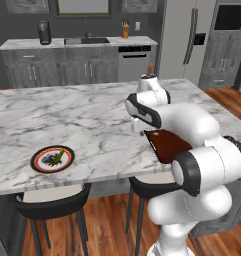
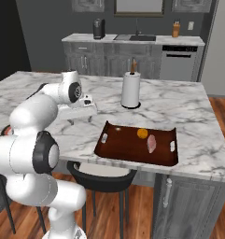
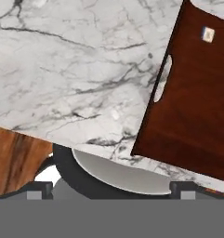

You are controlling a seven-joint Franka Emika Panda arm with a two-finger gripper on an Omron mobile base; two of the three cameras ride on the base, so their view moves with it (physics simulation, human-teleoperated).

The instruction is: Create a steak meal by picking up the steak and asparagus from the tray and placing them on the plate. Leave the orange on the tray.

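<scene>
Marble island mid-task: asparagus plated, steak waiting

One plate (image 1: 52, 159) far left holds the asparagus (image 1: 56, 158); the gripper (image 2: 81, 115) hovers over bare counter (image 2: 188, 112) between plate and tray, fingertips apparently set wide with nothing held; one tray (image 2: 132, 148) carries one orange (image 2: 142, 133) and one steak (image 2: 151, 143); by my judgement half is done, the steak remaining.

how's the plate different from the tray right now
The plate is round with a red-orange ring and white centre; the tray is rectangular, dark reddish-brown and larger. The plate already holds the asparagus; the tray carries the steak and the orange. In the left base view the plate sits far left on the island, the tray to the right, partly behind the arm. Both lie flat on the marble counter.
</scene>
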